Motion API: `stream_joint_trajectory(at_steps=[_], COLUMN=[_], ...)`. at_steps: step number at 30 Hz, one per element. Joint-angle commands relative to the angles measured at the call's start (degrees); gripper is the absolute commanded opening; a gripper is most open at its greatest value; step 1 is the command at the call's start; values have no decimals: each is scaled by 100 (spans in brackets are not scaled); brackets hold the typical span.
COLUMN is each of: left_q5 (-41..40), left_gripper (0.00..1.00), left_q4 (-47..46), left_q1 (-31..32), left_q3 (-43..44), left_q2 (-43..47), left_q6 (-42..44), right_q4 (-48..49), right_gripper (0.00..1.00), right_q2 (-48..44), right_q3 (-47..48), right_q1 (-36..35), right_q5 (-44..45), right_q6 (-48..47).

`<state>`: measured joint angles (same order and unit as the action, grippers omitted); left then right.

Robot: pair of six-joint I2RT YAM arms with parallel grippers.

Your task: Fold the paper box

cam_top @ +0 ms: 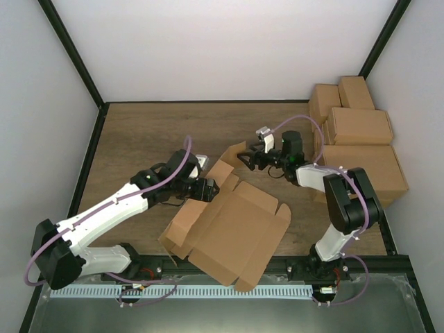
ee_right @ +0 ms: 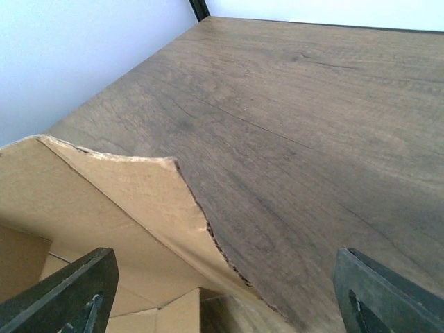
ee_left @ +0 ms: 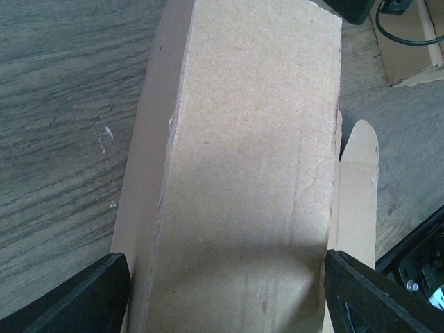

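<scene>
**Both jaws spread at the box's flaps**

The box (cam_top: 236,232) lies mostly flat on the table (cam_top: 139,135), near the arm bases. My left gripper (cam_top: 206,189) stands wide astride a raised panel (ee_left: 250,159), unclenched. My right gripper (cam_top: 244,160) gapes beside an upturned flap (ee_right: 132,187), grasping nothing.

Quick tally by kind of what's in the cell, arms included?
paper box, unfolded: 1
finished cartons, stacked at the far right: 4 visible
robot arms: 2
Total: 7
</scene>
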<state>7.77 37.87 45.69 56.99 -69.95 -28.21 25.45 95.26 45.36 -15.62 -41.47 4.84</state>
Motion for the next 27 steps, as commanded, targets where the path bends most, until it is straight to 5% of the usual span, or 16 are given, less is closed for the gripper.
stream_joint_trajectory(at_steps=[1,9,17,27], left_q5=[-37,-17,-26,-223], left_gripper=[79,79,79,78], left_q4=[129,134,44,156], left_q1=[30,36,34,35], left_q3=[144,258,236,259], left_q2=[-66,-113,-116,-31], left_q6=[55,63,16,-10], right_q4=[254,-135,-549,-1137], right_gripper=[88,48,4,1], right_q2=[287,472,-432,-1447], right_q3=[412,766,287,75], right_q1=[-45,-71,-461,-985], right_q5=[-233,-1307,-209,907], right_q6=[-712,-1227,-1028,98])
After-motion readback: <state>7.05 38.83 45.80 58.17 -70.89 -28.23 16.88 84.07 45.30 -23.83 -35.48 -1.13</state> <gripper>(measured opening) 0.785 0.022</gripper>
